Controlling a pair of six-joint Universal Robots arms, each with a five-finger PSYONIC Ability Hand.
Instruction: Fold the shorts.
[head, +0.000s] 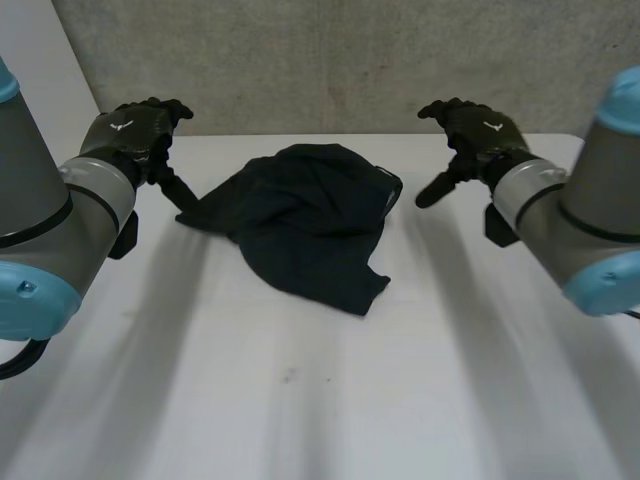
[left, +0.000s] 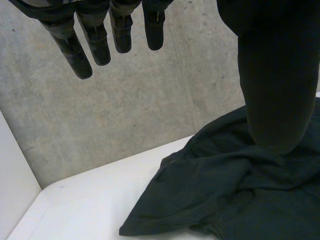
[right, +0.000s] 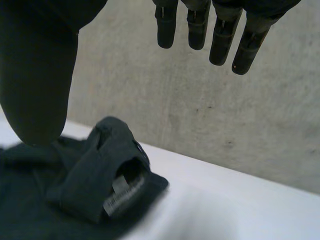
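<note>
Shorts (head: 300, 225), dark, lay crumpled in a heap on the white counter (head: 330, 400), towards its far side, between the two arms. Left robot hand (head: 135, 135) was released, fingers straight, its thumb close to the heap's left edge. Right robot hand (head: 478, 135) was released, holding nothing, standing apart from the heap. A white label (right: 122, 195) showed on the cloth.

Your left arm (head: 70, 205) and right arm (head: 590, 205) are rounded grey joints with light-blue caps (head: 30, 290). The left robot hand (head: 135, 135) and right robot hand (head: 480, 132) are black, each back carrying a small white mark (head: 120, 125).
</note>
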